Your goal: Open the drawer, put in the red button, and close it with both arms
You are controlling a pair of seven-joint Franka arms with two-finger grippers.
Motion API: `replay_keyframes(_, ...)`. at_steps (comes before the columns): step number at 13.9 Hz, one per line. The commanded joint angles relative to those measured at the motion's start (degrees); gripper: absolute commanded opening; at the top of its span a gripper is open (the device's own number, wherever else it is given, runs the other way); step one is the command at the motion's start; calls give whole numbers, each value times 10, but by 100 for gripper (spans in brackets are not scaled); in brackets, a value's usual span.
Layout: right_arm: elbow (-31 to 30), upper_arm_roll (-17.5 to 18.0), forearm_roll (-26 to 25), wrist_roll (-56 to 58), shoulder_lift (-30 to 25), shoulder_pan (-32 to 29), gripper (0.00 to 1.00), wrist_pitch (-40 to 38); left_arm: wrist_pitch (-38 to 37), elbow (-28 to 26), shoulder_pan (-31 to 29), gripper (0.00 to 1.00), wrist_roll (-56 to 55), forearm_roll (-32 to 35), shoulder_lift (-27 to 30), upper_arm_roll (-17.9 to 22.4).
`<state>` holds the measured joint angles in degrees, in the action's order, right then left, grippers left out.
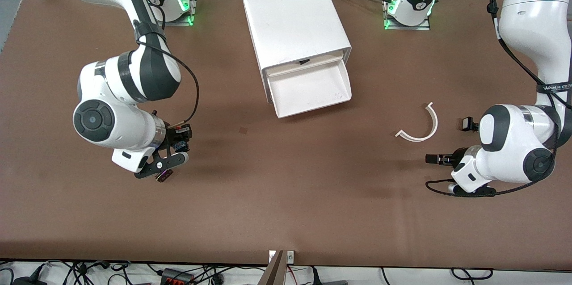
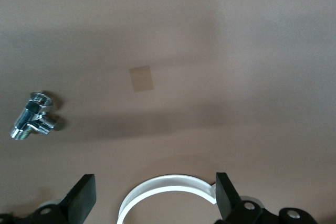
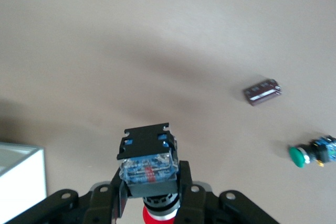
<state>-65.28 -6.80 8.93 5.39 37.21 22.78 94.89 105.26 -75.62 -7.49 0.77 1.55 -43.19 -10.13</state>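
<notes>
Holding the tiny red-capped push button with its black-and-blue body (image 3: 149,169) pinched between its black fingers, the right gripper (image 1: 175,145) hangs over the brown table (image 1: 286,213) toward the right arm's end, clear of the surface. The shallow white tray drawer (image 1: 310,90) stands pulled out of the white cabinet (image 1: 292,12), which sits at the middle of the table's top edge; the tray looks bare. The left gripper (image 2: 152,198), fingers spread and empty, waits low over the table toward the left arm's end, beside a curved white plastic strip (image 1: 422,126).

The step in hand appears to be carrying the button to the tray. It should go well if the right arm keeps the button raised above the tray's front wall, centres it over the bare floor, lowers before letting go so it cannot roll, then backs away upward.

Lying apart on the table are a green-capped button (image 3: 312,151), a small dark block (image 3: 262,91) and a chrome pipe fitting (image 2: 32,115).
</notes>
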Motion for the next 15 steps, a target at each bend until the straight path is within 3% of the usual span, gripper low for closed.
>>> replay_keyframes(1, 37, -2, 26, -5, 14, 34, 0, -11, -3, -5, 1, 100, 6, 13, 4, -2)
replay_keyframes(9, 64, 0, 27, -77, 15, 147, 0, 21, -3, -16, 5, 100, 1, 13, 5, -3)
replay_keyframes(15, 63, 0, 28, -168, 29, 208, 0, 93, -3, -17, 6, 100, 0, 14, 5, -3)
